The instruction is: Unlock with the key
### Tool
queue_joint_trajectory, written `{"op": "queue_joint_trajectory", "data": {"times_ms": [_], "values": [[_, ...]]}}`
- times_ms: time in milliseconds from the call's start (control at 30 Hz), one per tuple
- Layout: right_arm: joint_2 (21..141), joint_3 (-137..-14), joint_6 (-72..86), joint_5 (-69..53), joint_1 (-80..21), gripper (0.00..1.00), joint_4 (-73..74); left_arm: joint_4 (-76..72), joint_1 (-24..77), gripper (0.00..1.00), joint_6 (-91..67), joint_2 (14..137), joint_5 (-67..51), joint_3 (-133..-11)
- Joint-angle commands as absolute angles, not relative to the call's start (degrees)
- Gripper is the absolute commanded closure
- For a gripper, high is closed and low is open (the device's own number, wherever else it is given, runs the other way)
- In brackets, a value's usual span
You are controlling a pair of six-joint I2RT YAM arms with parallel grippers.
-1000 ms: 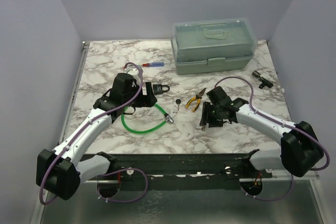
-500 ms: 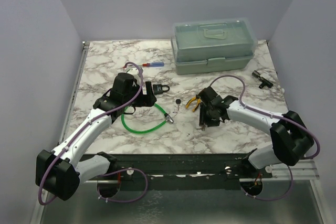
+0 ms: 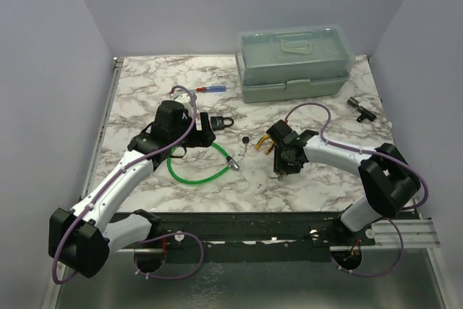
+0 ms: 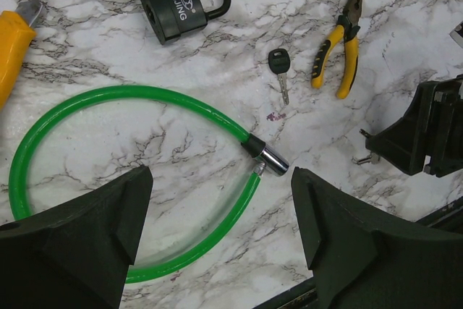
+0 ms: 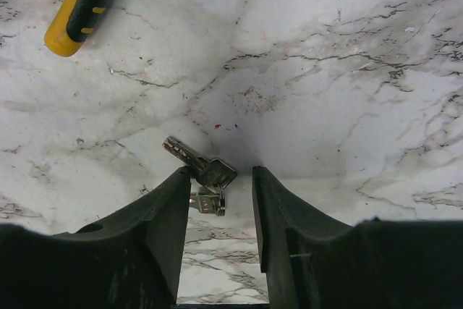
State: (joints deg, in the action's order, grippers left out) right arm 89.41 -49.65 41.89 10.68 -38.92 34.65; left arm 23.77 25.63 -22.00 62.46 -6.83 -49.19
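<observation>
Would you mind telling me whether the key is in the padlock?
No, the key lies flat on the table between the padlock and the pliers, touching neither.

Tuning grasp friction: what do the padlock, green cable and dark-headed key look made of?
The padlock: matte black body, probably coated metal, possibly a plastic shell; dull sheen, pale lettering.
The green cable: glossy plastic sleeve, judging by the highlights along it; shiny metal tip.
The key: dark matte head, likely plastic; bare silvery metal blade.
</observation>
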Motion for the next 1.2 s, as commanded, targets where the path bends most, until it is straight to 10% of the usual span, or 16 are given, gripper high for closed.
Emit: {"op": "queue_joint_trajectory", "data": {"times_ms": [0,733,1167], "values": [[91.71,-50.24,43.04,13.99,-39.99,0.57,35.57,24.62,26.0,0.16,-21.49,61.3,-5.63,-50.88],[96.08,-51.99,45.68,19.98,-44.47,0.99,38.58,24.74,25.98,0.17,-21.46,61.21,-5.3,-50.94],[83.97,-47.61,44.04,19.37,-44.56,1.0,32.68,24.72,26.01,0.17,-21.28,61.52,-4.78,-50.8]]}}
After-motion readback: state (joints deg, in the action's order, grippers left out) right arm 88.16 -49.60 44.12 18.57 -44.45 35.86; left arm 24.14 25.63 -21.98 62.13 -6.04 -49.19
